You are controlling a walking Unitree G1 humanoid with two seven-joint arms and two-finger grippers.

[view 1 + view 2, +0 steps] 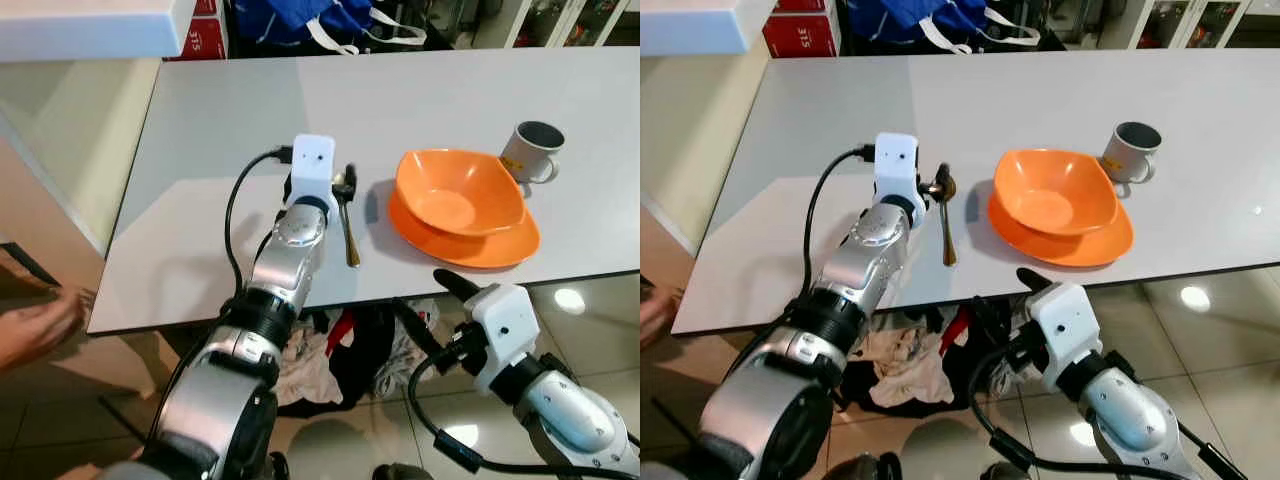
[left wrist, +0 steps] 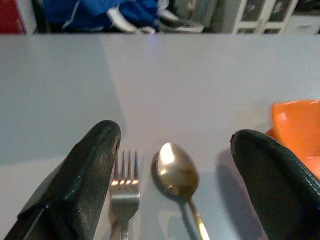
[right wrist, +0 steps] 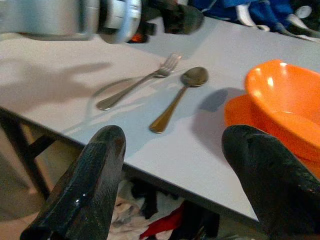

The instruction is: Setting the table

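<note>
A gold spoon (image 1: 348,228) and a silver fork (image 2: 125,192) lie side by side on the grey table (image 1: 220,120), just left of an orange bowl (image 1: 458,190) that sits on an orange plate (image 1: 475,248). A grey mug (image 1: 532,150) stands to the right of the bowl. My left gripper (image 2: 175,162) hovers low over the fork and spoon, open, with both utensils between its fingers (image 2: 87,175) and touching neither. Below the table's near edge my right gripper (image 3: 172,170) is open and holds nothing.
A pile of clothes (image 1: 335,355) lies on the floor under the table. At the far left is a person's hand (image 1: 35,325). A blue bag (image 1: 300,18) and a red box (image 1: 205,35) are behind the table's far edge. A white counter (image 1: 90,25) juts in at top left.
</note>
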